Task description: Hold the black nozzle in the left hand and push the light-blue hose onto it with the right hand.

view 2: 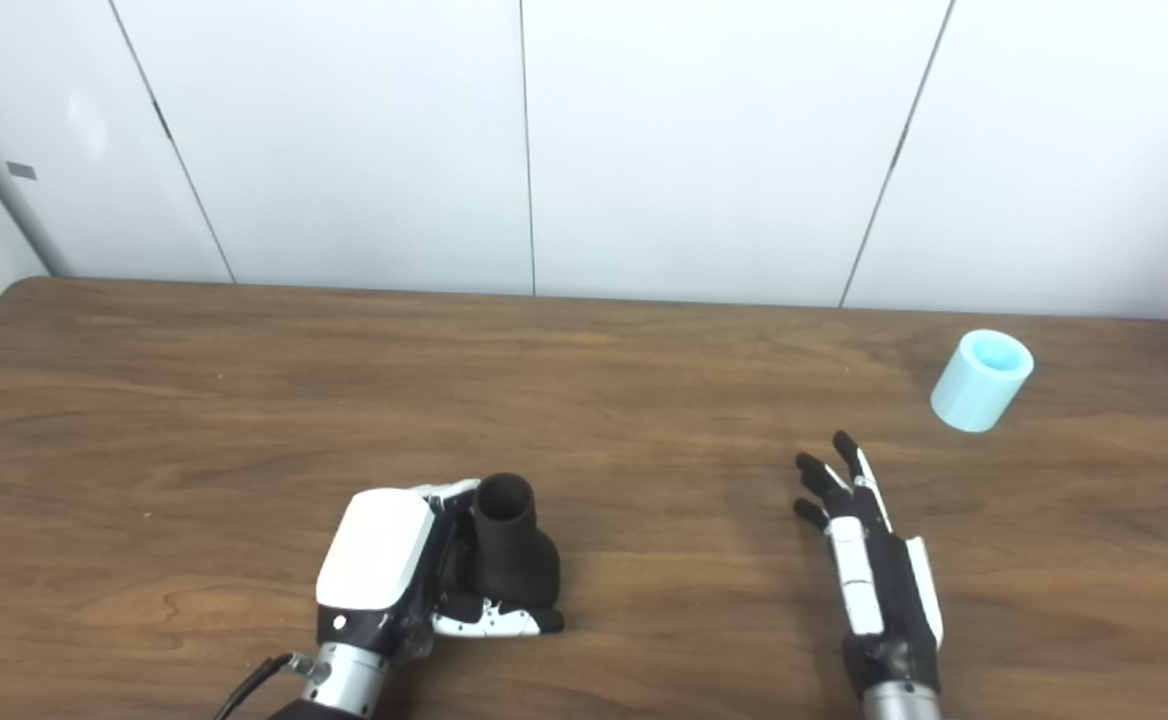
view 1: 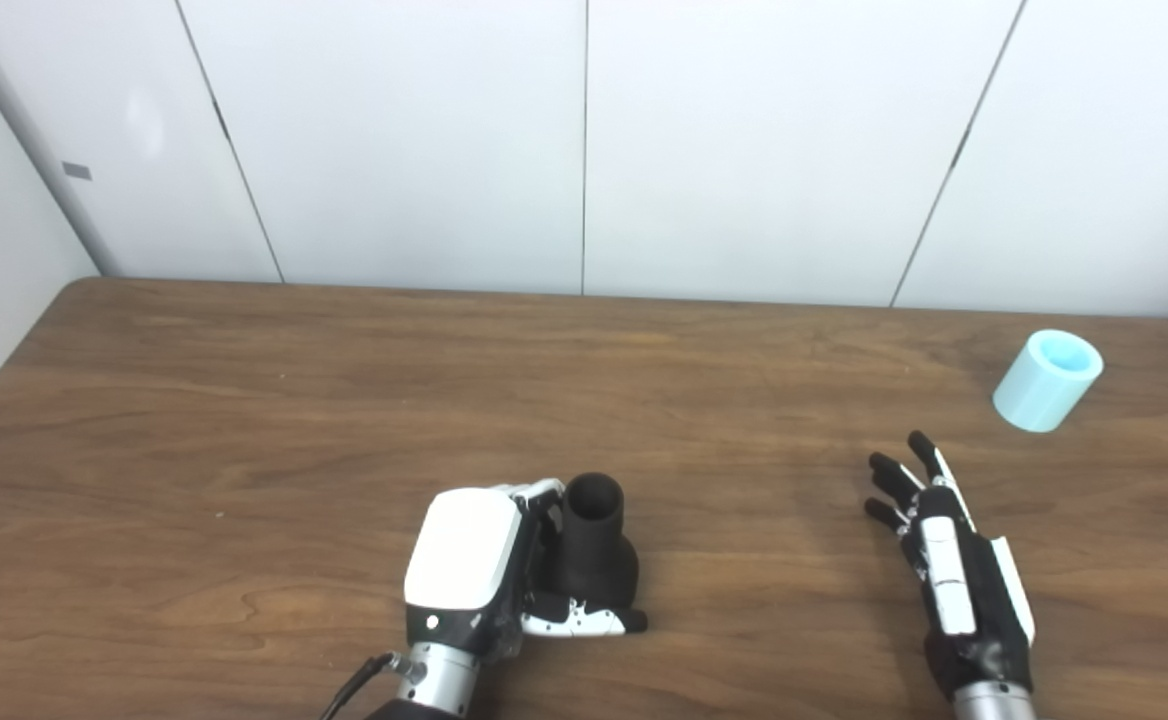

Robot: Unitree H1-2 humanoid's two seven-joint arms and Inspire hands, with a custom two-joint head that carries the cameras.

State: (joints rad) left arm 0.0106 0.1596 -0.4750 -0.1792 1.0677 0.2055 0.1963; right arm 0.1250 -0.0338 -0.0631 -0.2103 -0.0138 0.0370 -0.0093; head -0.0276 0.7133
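One black nozzle [view 1: 594, 545] stands upright near the table's [view 1: 244, 420] front edge, its narrow open neck up, grasped by the left hand [view 1: 479, 570] with fingers and thumb wrapped round its wide base. The light-blue hose [view 1: 1047, 381] lies tilted at 2 o'clock from the nozzle, well apart, untouched. The right hand [view 1: 949, 560] is released, fingers spread, short of the hose. Reach toward 1 o'clock, grasp the hose around its wall, keep its bore clear for the neck

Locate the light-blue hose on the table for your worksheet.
The light-blue hose stands on the wooden table at its far right, near the white wall, apart from and beyond the open right hand.
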